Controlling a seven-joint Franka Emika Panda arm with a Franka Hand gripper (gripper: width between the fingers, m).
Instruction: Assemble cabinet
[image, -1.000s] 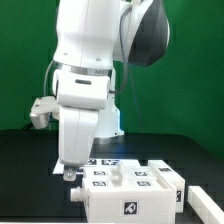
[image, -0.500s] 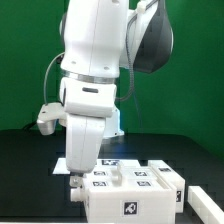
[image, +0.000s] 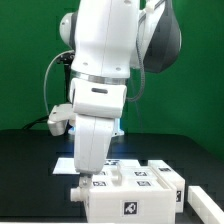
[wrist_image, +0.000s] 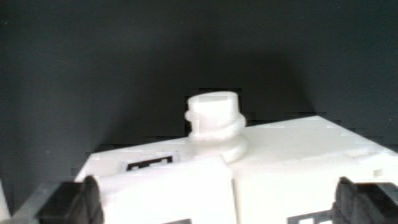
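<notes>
You are holding the arm (image: 105, 80) bent low over the black surface (image: 30, 170), toward its near edge. The cabinet (image: 135, 195) is sitting there, close to the corner on the exterior view's right, reading as one compact white block with several tagged faces lying level on top. The marker board (image: 112, 160) is lying just behind it. The jaws are standing spread and released, straddling the cabinet's end on the exterior view's left; I cannot tell if they are touching it. A short round peg (wrist_image: 217, 122) is sticking out sideways from that end. Judgement: the body is looking largely grouped, so final seating and fastening are probably outstanding. The joints themselves are not showing.
</notes>
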